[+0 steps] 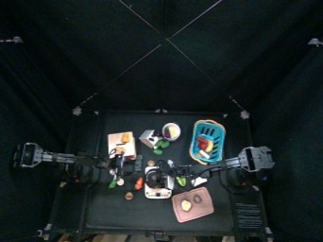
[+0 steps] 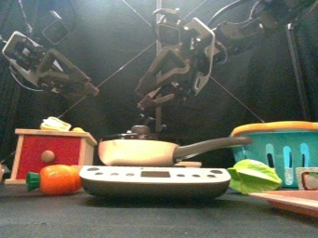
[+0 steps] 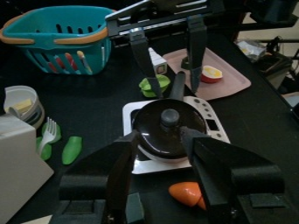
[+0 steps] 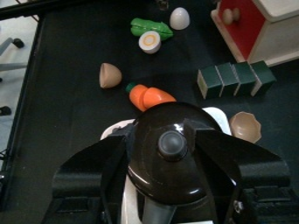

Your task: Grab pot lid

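— While the dark round pot lid with its small black knob (image 4: 172,143) sits on the cream pot (image 2: 139,150), where does that pot stand?
— On the white and black cooktop scale-like burner (image 2: 155,181), near the table's front middle; the pot's long grey handle (image 2: 209,145) points toward the teal basket with an orange rim (image 2: 278,147).
— And the right gripper (image 4: 172,206)?
— Directly over the lid, fingers spread wide on either side of it (not touching it, as far as the right wrist view shows).
— The left gripper (image 3: 163,175)?
— Also open wide, hovering just short of the pot, lid and knob framed between its fingers.
— What lies around?
— An orange carrot (image 4: 149,94) just beside the burner, a green leafy vegetable (image 2: 255,174) on its other side, a pink tray (image 3: 229,73) holding a cut fruit, and a red and white wooden box (image 2: 52,149) further off. A halved egg (image 4: 151,42) and a whole white egg (image 4: 180,17) lie well apart from the pot.
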Controlling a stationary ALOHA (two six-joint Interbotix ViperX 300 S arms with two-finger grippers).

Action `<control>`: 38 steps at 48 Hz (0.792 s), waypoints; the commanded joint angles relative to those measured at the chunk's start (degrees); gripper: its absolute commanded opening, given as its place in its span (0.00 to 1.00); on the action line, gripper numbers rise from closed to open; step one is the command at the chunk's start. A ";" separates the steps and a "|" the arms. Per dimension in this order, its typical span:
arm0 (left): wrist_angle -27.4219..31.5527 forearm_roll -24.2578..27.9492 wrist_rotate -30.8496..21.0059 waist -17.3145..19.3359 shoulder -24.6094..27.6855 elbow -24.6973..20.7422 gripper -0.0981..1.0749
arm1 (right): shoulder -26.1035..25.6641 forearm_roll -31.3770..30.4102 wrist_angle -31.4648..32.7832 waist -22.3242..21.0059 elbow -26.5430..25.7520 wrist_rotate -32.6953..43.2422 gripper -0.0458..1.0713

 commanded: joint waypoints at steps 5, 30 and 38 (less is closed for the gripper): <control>0.35 -2.46 0.18 0.09 -0.09 -0.70 0.79 | 0.26 -1.32 2.46 -0.62 -2.90 0.09 0.79; 0.62 -3.25 0.09 0.35 -0.09 -0.62 0.79 | 4.92 -5.10 9.49 -0.62 -6.59 0.09 0.78; 0.62 -3.78 0.18 0.35 -0.09 -0.44 0.79 | 5.19 -5.19 10.20 -0.70 -6.59 -0.09 0.74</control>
